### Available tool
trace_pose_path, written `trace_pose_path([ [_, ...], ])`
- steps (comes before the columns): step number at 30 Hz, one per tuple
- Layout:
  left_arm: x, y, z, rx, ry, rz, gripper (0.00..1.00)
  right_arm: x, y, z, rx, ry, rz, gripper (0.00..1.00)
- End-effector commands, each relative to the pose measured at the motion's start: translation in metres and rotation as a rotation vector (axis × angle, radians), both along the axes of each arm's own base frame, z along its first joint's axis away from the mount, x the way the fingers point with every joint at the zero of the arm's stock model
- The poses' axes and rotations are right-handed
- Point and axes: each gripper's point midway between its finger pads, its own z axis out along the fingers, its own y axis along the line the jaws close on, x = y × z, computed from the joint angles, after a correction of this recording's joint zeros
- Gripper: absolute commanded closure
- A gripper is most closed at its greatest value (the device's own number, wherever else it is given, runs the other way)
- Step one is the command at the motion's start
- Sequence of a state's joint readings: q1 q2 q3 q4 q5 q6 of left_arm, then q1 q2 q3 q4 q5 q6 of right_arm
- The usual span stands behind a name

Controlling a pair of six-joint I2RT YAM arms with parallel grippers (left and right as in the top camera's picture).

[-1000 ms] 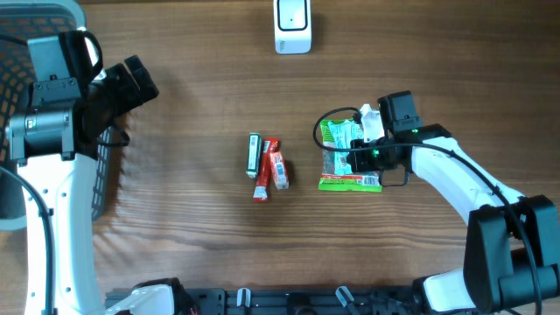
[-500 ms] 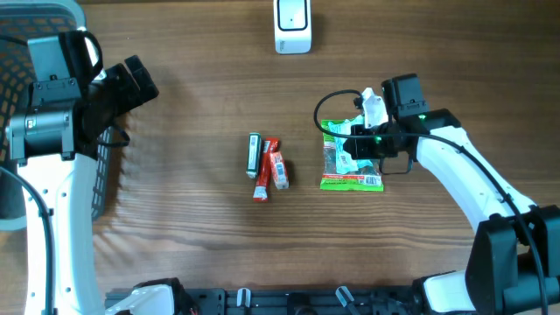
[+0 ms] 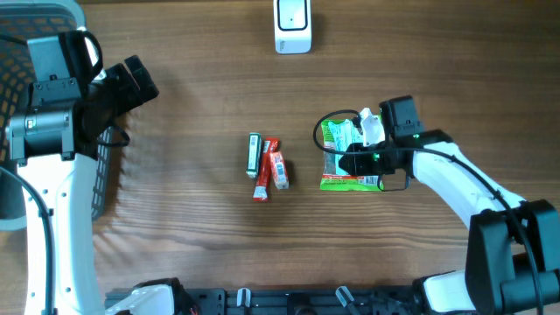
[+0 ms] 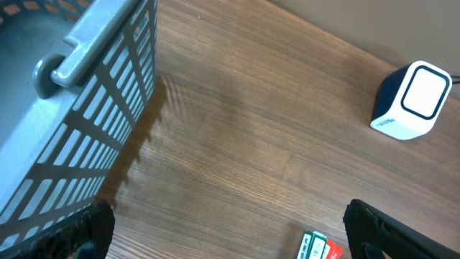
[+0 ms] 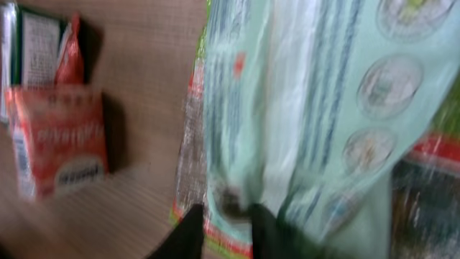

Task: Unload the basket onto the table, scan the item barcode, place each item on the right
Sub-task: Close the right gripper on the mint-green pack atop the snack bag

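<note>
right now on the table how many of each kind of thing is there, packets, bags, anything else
small packets: 3 (one green and white, two red)
green bags: 2 (a pale one lying on a darker one)
scanner: 1
basket: 1
total: 7

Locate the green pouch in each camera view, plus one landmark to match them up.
Overhead: green pouch lies right of centre.
Left wrist: not in view.
Right wrist: green pouch fills the right side of the picture, blurred.
Shared landmark: small red packets, at centre in overhead, at the bottom edge in left wrist, at the left in right wrist.
</note>
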State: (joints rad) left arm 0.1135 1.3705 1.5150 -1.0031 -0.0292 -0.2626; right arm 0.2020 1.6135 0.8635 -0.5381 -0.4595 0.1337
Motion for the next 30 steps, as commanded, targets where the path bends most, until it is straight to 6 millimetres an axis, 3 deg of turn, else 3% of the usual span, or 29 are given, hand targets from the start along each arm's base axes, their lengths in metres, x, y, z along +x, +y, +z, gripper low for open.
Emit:
trace_pose_path([
  [1,0.0,0.002,0.007,0.02,-0.017,-0.007,0.0,0.023,0.011,0.049,0.061,-0.057,0.015,0.67],
  [5,0.0,0.002,0.007,0.02,-0.017,-0.007,0.0,0.034,0.013,0.09,0.062,-0.1,0.032,0.47],
  [8,0.0,0.002,0.007,0.02,-0.017,-0.007,0.0,0.041,0.008,0.098,0.014,-0.138,0.051,0.37],
  [13,0.0,0.002,0.007,0.02,-0.017,-0.007,0.0,0.048,-0.016,0.086,-0.132,-0.156,0.006,0.35],
  [20,0.0,0.002,0.007,0.02,-0.017,-0.007,0.0,0.052,-0.022,0.069,-0.181,-0.158,0.054,0.3],
  [30,0.0,0.002,0.007,0.02,-0.017,-0.007,0.0,0.05,-0.029,0.012,-0.206,0.001,0.051,0.3],
])
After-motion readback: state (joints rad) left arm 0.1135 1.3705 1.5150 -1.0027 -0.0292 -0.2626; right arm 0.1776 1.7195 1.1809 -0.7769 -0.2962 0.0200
